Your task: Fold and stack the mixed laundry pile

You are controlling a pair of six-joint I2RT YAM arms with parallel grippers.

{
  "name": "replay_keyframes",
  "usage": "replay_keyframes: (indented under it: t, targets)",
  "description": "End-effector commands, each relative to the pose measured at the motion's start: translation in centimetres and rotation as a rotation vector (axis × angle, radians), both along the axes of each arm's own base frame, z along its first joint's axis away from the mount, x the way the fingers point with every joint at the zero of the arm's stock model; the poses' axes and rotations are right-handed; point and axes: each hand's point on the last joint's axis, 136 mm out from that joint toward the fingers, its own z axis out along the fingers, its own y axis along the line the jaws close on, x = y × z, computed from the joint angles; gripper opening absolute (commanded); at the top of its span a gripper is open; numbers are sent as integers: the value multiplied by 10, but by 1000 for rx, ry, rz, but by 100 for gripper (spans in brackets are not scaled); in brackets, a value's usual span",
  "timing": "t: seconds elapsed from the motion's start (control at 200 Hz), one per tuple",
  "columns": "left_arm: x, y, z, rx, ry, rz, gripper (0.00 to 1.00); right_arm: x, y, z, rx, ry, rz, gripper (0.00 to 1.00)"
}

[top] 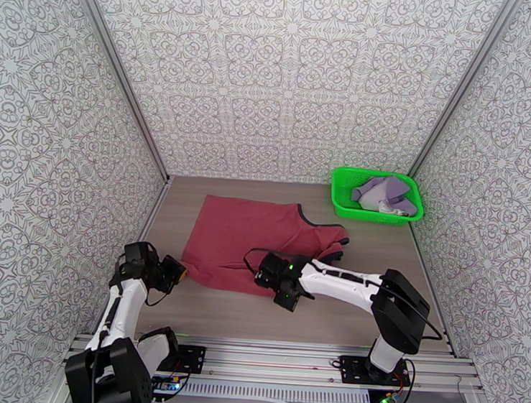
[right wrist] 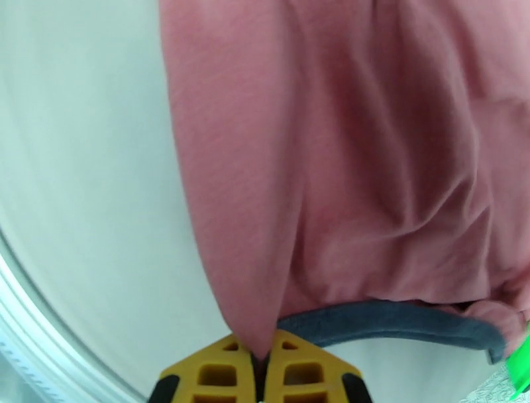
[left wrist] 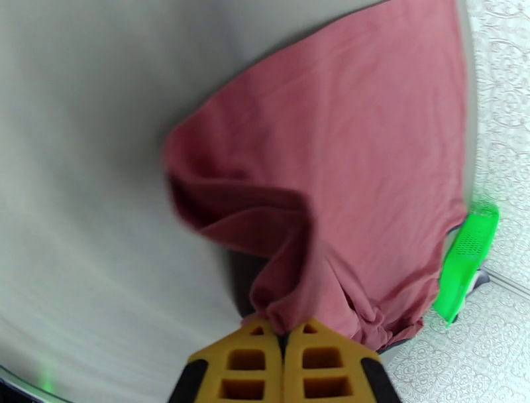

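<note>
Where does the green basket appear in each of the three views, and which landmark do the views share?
Top external: the green basket is right of centre, at about mid-height.
Left wrist: the green basket is a strip at the right edge, below the middle.
Right wrist: the green basket is a small sliver in the bottom right corner.
Shared landmark: the red tank top, beside the basket in every view.
</note>
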Motion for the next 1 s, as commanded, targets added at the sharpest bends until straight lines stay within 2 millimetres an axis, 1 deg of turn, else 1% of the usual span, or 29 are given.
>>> replay_keyframes:
  t: [0.0, 0.13, 0.3, 0.405, 0.545, 0.65, 0.805, 0.87, 0.995]
  targets:
    - [-16, 3, -10, 27, 57, 17, 0, -26, -9, -1, -17, 63, -68, 0]
    - [-19, 8, -9, 36, 59, 29, 0, -41, -4, 1, -25, 83, -64, 0]
    - [-24, 14, -3, 43, 62, 37, 0, -39, -9, 2, -59, 76, -78, 0]
    - [-26, 11, 5, 19, 37, 50, 0, -42, -13, 4, -84, 91, -89, 0]
    - [-30, 13, 13, 24, 34, 86, 0, -45, -17, 10, -92, 95, -98, 0]
    - [-34, 10, 12, 7, 44, 94, 0, -42, -16, 12, -89, 84, -96, 0]
    - [-39, 3, 1, -35, 64, 97, 0, -37, -6, 11, -56, 69, -72, 0]
    - [-39, 3, -2, -44, 69, 102, 0, -31, -3, 14, -48, 45, -60, 0]
    - [-31, 5, -6, -55, 70, 107, 0, -17, 1, 22, -26, 18, -53, 0]
